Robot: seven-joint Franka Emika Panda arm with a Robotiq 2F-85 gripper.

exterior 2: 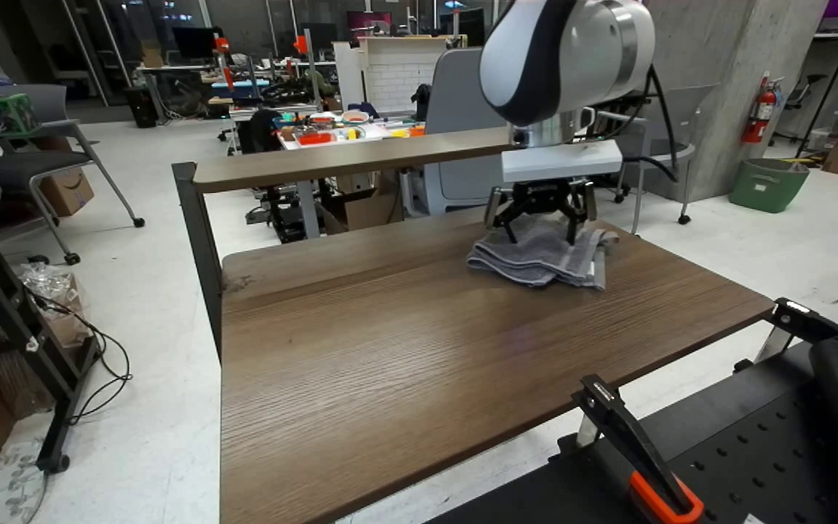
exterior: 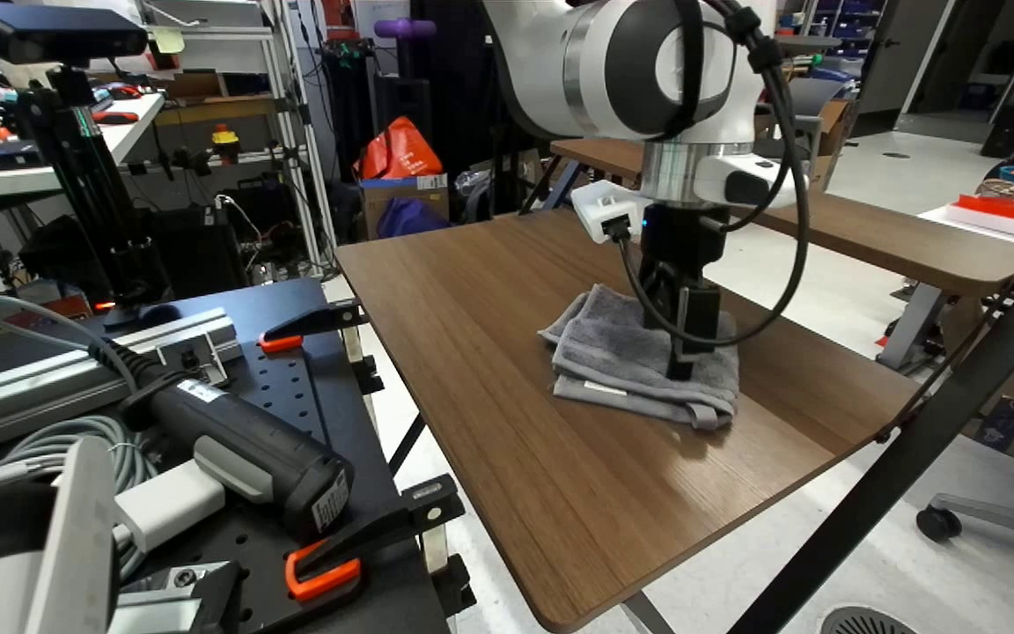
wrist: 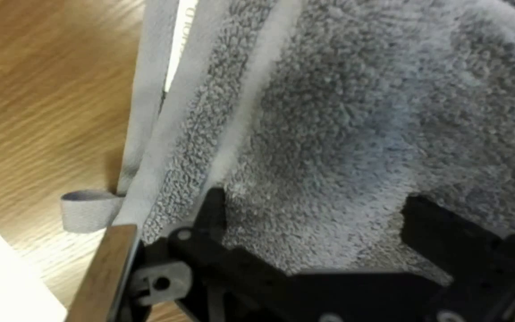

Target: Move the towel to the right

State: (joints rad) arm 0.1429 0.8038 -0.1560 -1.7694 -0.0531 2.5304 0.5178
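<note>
The towel is a folded grey cloth lying on the brown table. It shows in both exterior views (exterior: 613,348) (exterior 2: 528,263) and fills most of the wrist view (wrist: 329,112). A pale tag and a small fabric loop show at its edge in the wrist view. My gripper (exterior: 681,363) points straight down over the towel, its fingertips at the cloth. In the wrist view the gripper (wrist: 313,201) has its fingers wide apart with towel surface between them. In an exterior view the gripper's (exterior 2: 542,239) two fingers also stand apart. How deep the tips press is hidden.
The brown table (exterior: 463,352) has a raised shelf (exterior 2: 361,159) along one long side. A black cart (exterior: 296,396) with clamps (exterior: 375,537), cables and a black tool stands beside the opposite edge. A cable loop (exterior: 802,255) hangs from the wrist close to the towel.
</note>
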